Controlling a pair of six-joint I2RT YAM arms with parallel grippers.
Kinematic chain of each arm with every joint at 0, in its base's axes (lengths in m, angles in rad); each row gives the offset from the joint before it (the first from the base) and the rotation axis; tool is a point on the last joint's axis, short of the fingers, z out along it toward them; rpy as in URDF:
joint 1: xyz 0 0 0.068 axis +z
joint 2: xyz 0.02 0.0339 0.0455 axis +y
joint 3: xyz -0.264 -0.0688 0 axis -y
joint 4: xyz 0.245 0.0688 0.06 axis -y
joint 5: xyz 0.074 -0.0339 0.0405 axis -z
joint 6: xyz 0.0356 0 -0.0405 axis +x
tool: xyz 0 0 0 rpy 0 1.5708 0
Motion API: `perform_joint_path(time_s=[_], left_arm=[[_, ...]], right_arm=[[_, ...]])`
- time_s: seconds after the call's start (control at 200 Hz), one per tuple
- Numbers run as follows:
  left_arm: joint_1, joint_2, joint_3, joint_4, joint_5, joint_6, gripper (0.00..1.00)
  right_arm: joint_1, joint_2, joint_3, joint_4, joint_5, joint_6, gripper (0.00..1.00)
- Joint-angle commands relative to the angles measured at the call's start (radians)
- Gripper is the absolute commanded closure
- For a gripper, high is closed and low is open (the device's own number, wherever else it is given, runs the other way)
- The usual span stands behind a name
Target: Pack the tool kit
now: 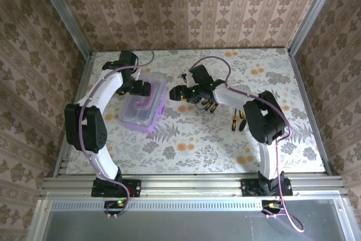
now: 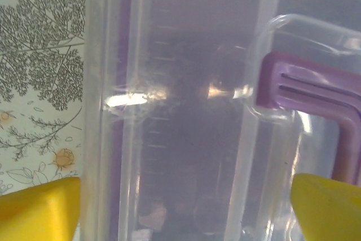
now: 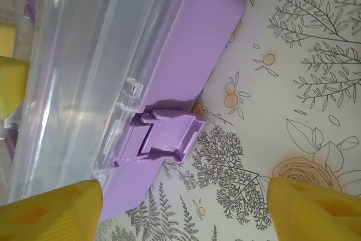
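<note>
Case [image 1: 144,107] sits left of table [image 1: 192,145] centre, long axis near-to-far, far end tilted right, clear lid on. Contents unreadable through lid. Screwdrivers [image 1: 237,122] lie loose to its right. Left gripper [image 2: 180,213] is wide open over lid, empty. Right gripper [image 3: 186,210] is wide open beside latch [image 3: 161,134], empty.

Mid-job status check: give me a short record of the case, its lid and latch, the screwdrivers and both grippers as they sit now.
case: lilac tool case on the table, left of centre
lid: clear lid down on the base, purple handle on top
latch: purple latch on the side facing the right arm; cannot tell if it is locked
screwdrivers: loose screwdrivers on the table, right of the case
left: left gripper open, above the lid
right: right gripper open, beside the latch
</note>
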Motion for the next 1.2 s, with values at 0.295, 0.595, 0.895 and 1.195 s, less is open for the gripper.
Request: perform_joint_path(time_s=[0.295,0.595,0.895,1.195], left_arm=[[0.025,-0.064,-0.132,0.020,0.137,-0.073,0.60],[0.023,-0.121,-0.089,-0.013,0.113,-0.112,0.28],[0.034,-0.057,0.019,-0.110,-0.097,-0.010,0.09],[0.073,0.026,-0.009,-0.105,0.000,0.028,0.16]], right_arm=[[-0.004,-0.055,-0.026,0.088,-0.089,0.070,0.22],[0.002,-0.055,-0.028,0.159,-0.139,0.132,0.22],[0.003,-0.046,-0.040,0.164,-0.139,0.133,0.22],[0.001,-0.055,-0.042,0.153,-0.138,0.123,0.22]])
